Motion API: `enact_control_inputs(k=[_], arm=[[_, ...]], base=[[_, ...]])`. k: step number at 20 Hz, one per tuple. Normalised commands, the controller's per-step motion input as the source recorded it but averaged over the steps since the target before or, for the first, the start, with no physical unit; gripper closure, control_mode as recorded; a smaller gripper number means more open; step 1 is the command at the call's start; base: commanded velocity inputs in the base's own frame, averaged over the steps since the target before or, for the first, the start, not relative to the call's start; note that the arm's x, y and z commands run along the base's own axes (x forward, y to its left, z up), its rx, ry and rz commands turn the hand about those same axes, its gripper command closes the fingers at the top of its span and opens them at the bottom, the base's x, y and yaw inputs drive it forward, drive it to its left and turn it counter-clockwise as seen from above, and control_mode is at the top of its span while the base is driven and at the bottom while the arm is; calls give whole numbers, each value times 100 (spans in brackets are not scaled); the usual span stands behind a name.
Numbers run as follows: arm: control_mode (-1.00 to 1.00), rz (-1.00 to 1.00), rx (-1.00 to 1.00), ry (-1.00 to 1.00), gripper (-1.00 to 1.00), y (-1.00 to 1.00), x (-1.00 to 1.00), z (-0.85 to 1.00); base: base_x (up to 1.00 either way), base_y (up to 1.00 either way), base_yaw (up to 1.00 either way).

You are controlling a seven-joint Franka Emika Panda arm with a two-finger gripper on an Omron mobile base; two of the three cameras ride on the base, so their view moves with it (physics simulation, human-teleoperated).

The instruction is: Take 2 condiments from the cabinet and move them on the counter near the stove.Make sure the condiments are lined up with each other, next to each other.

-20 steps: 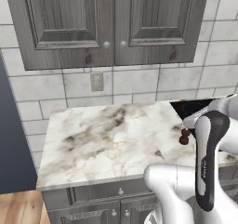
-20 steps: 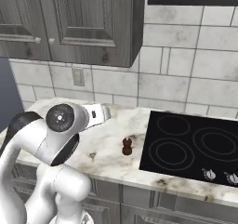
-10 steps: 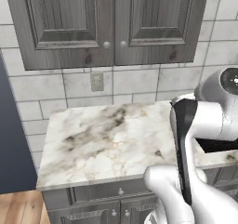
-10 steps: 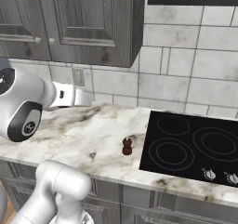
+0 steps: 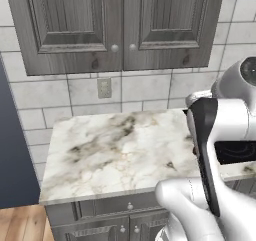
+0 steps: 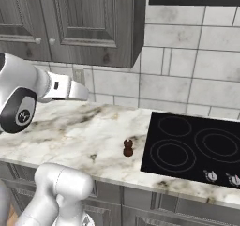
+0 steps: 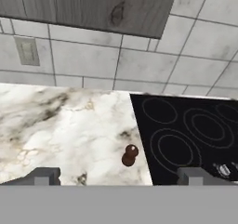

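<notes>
Gripper [image 7: 119, 176] stands with jaws spread wide and nothing between them; its two grey fingertips [image 7: 42, 176] sit far apart at the bottom of the hand view, raised above the counter [image 7: 65, 125].

Shaker [image 7: 129, 155], dark red-brown and squat, stands upright on the counter ahead of the jaws, roughly midway between the two tips and clear of both. In the right base view the shaker [image 6: 127, 147] sits just beside the near left corner of the stove [image 6: 197, 145], apart from its edge by a thin strip of marble, toward the front of the counter [image 6: 70, 136].

Stove [image 7: 195, 135] lies ahead of the jaws on the side of the right-hand tip, its ring outlines plain and silver knobs [image 7: 224, 170] near that tip.

Cabinet [image 5: 120, 25] hangs above the counter [image 5: 110, 150], both panelled doors closed, round knobs [image 5: 115, 48] meeting at the centre seam. Its lower edge [image 7: 93, 9] shows far ahead of the jaws, over the tiled wall [image 7: 139, 60]. An outlet plate [image 7: 26, 51] sits on the tiles ahead of the left-hand tip.

Arm [image 6: 28, 94] reaches over the left part of the counter in the right base view.
</notes>
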Motion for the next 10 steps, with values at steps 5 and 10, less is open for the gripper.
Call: enact_control_inputs(k=[5,10], arm=[[-100,15,9,-20,-100,7,-30,0],[-100,13,9,-7,-100,19,-22,5]], base=[[0,0,0],[0,0,0]])
